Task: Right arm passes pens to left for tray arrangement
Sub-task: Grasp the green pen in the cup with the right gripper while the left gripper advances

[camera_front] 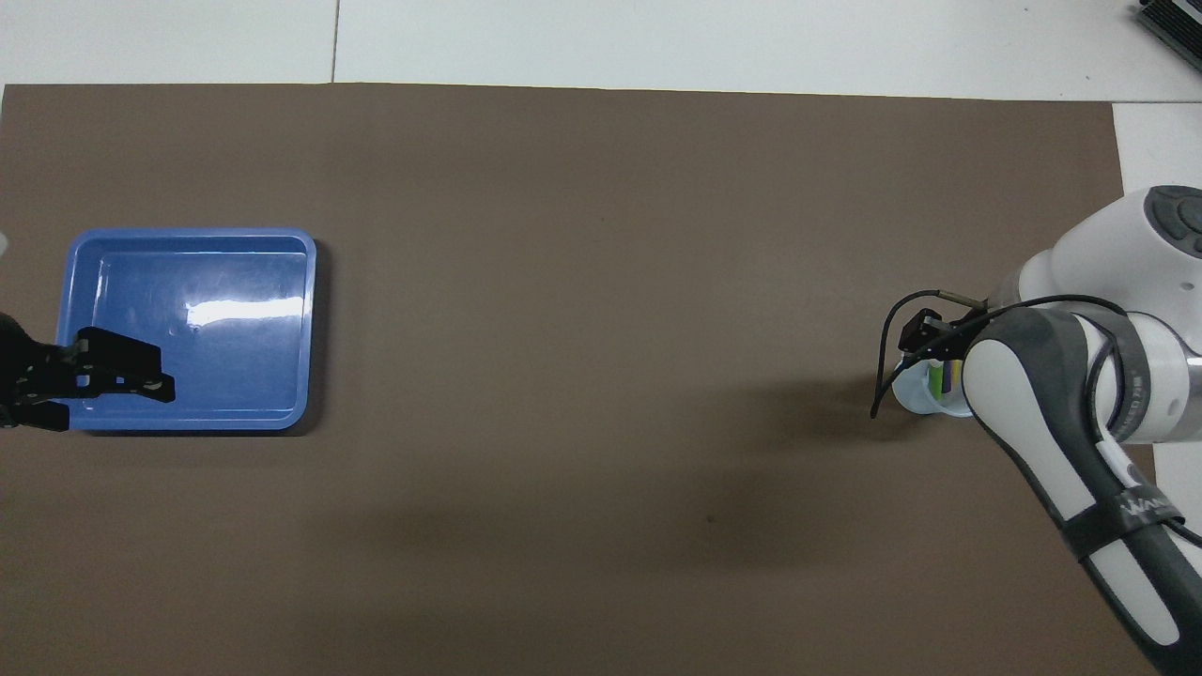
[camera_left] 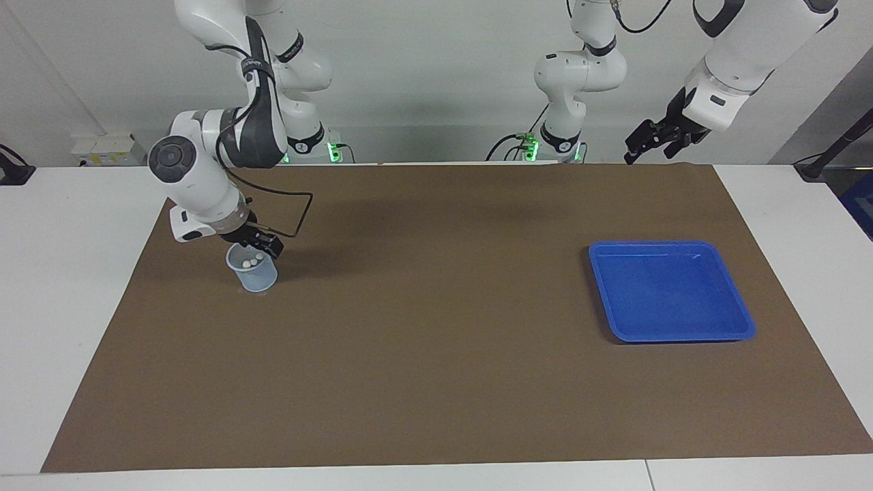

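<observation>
Starting at the right arm's end of the tabletop (camera_left: 436, 382): the right gripper (camera_left: 258, 241) is dipped right down at the rim of the plastic cup (camera_left: 254, 273), where the pens (camera_left: 252, 260) stand with their pale ends up. Can't tell how its fingers sit. The blue tray (camera_left: 672, 290) lies flat toward the left arm's end, nothing in it. The left gripper (camera_left: 653, 140) hangs high in the air, fingers spread wide, holding nothing.
</observation>
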Action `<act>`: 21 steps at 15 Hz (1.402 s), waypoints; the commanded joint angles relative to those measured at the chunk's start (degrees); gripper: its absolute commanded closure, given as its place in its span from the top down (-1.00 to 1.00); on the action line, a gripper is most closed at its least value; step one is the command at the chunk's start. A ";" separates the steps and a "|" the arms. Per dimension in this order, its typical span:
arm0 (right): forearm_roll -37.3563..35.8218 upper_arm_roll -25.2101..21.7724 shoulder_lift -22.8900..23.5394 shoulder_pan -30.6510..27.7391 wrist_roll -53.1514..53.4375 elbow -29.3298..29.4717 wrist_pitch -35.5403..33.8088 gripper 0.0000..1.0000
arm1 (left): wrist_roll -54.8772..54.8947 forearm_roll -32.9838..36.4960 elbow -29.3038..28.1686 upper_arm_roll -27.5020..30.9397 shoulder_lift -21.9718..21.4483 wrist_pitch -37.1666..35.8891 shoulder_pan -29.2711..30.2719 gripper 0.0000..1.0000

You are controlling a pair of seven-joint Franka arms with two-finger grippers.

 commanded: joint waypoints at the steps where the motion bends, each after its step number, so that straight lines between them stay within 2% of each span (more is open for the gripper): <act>1: 0.71 0.17 0.47 -0.26 0.91 -0.58 1.61 0.00 | -1.76 -0.61 -2.02 0.25 -1.55 0.69 -1.50 1.00; 2: 0.71 0.17 0.47 -0.26 0.91 -0.50 1.70 -0.09 | -1.76 -0.52 -2.02 0.25 -1.63 0.42 -1.60 0.84; 3: 0.71 0.17 0.47 -0.26 0.91 -0.58 2.48 -0.17 | -1.85 -0.61 -2.11 0.25 -1.72 -0.10 -1.51 1.00; 6: 0.71 0.17 1.26 -0.35 0.91 -0.58 2.93 -0.17 | -1.76 -1.74 -1.76 0.25 -1.64 -1.07 -0.81 1.00; 8: 0.71 0.17 1.88 -0.52 0.82 -0.58 3.37 -0.16 | -3.07 -5.07 -1.84 0.86 -1.72 -1.07 -0.54 1.00; 13: 0.27 0.17 1.97 -0.52 0.73 0.12 2.58 -0.14 | -13.25 -8.25 -2.98 0.69 -1.90 2.44 -0.80 1.00; 15: -0.08 0.17 2.31 -0.44 0.73 0.91 1.88 -0.13 | -16.08 -11.57 -5.70 0.60 -3.12 4.45 -0.89 1.00; 21: -0.17 0.09 2.41 -0.96 0.12 1.26 1.52 -0.13 | -23.64 -22.48 -18.70 0.25 -9.80 14.64 -0.98 1.00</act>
